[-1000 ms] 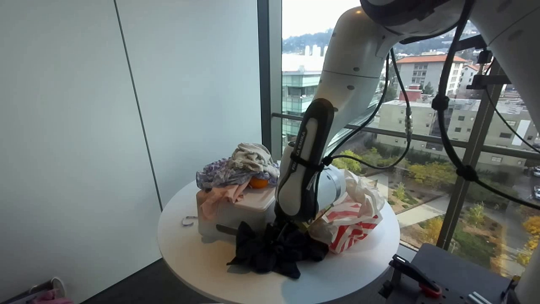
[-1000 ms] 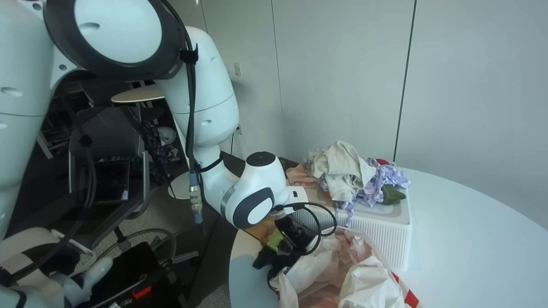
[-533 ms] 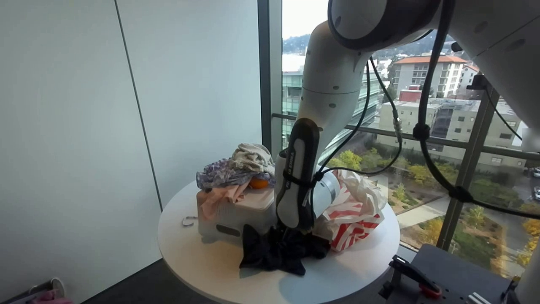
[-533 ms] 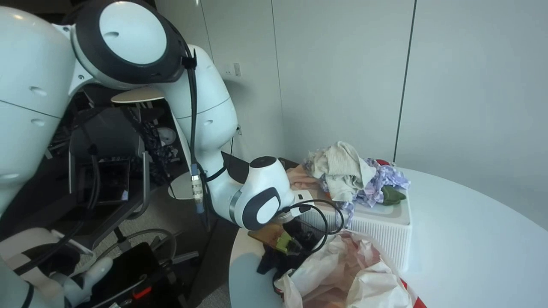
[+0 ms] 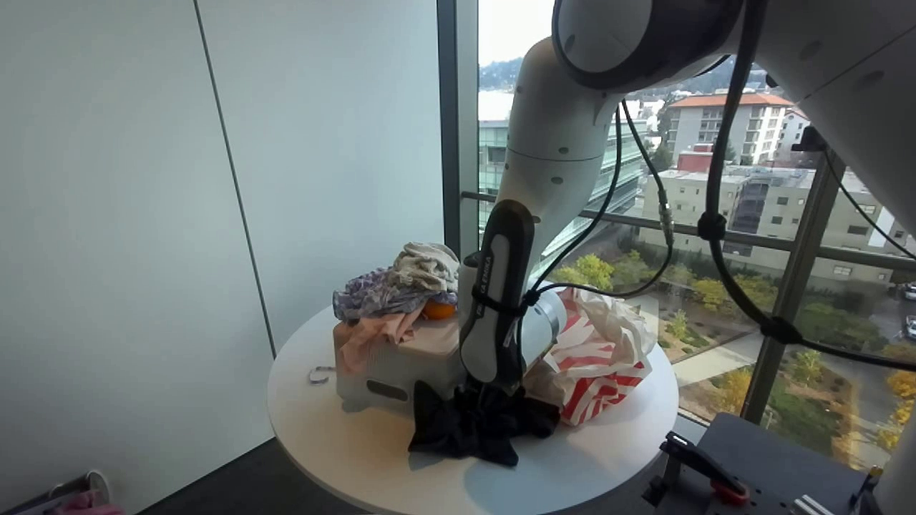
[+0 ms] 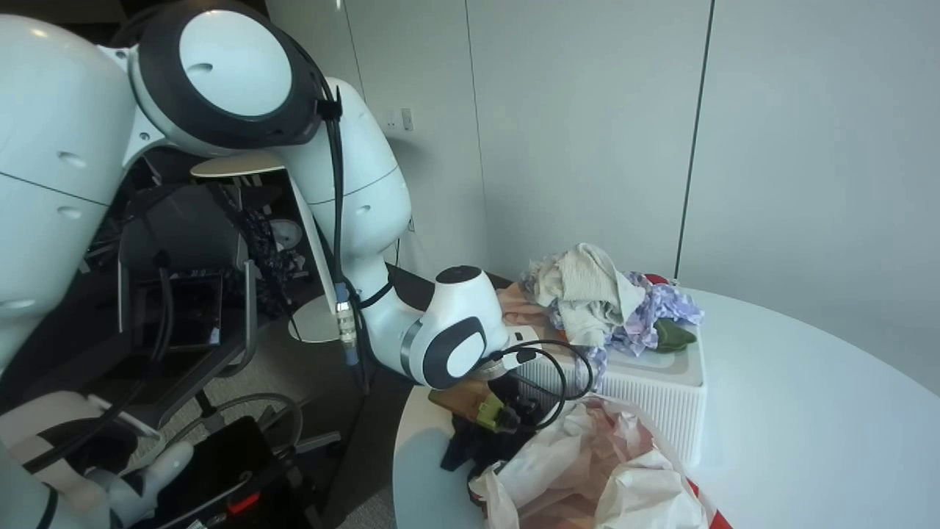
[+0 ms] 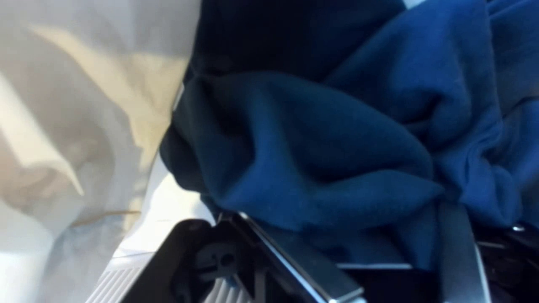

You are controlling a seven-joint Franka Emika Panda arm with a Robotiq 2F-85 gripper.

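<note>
A crumpled dark cloth (image 5: pixel 472 425) lies on the round white table (image 5: pixel 343 450), looking dark blue in the wrist view (image 7: pixel 303 168). My gripper (image 7: pixel 341 214) points down into this cloth. Its two fingers stand well apart, with folds of the cloth bunched between and in front of them. The left finger (image 7: pixel 303 261) shows its flat inner face; the tips are partly covered by fabric. In both exterior views the wrist and cloth hide the fingers. An amber and yellow-green piece (image 6: pixel 470 406) shows beside the wrist.
Close behind the cloth stands a white box (image 6: pixel 661 411) bearing a heap of crumpled clothes (image 5: pixel 397 286) and an orange object (image 5: pixel 439 310). A white bag with red stripes (image 5: pixel 605 368) stands right beside the cloth. A window and walls surround the table.
The arm has come down and shifted slightly in the exterior views. The cloth's near-left corner has moved a little to the right, and the dark slot on the box shows more.
</note>
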